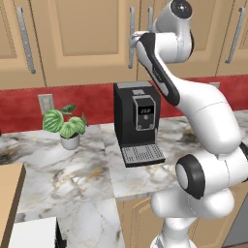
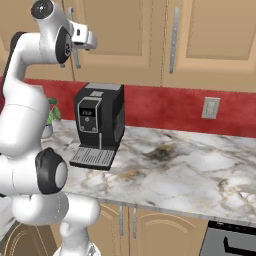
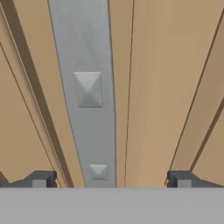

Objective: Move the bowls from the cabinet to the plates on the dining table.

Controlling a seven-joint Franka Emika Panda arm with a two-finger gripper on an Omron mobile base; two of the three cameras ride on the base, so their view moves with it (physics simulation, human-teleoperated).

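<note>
The cabinet (image 1: 82, 34) (image 2: 215, 30) hangs above the counter with its tan doors shut, so the bowls are hidden. The plates and the dining table are out of view. My gripper (image 1: 133, 39) (image 2: 92, 41) is raised to the cabinet's front, right at a vertical silver bar handle (image 1: 131, 48) (image 2: 76, 56). In the hand view the handle (image 3: 87, 87) runs up the door (image 3: 162, 87) very close, between the two wide-apart fingertips (image 3: 41, 179). The gripper (image 3: 111, 179) is open and holds nothing.
A black coffee machine (image 1: 137, 121) (image 2: 97, 122) stands on the marble counter (image 1: 72, 164) (image 2: 175, 170) below the hand. A potted plant (image 1: 65, 126) (image 2: 52, 112) sits to its left. Wall outlets (image 1: 46, 102) (image 2: 210, 107) sit on the red backsplash.
</note>
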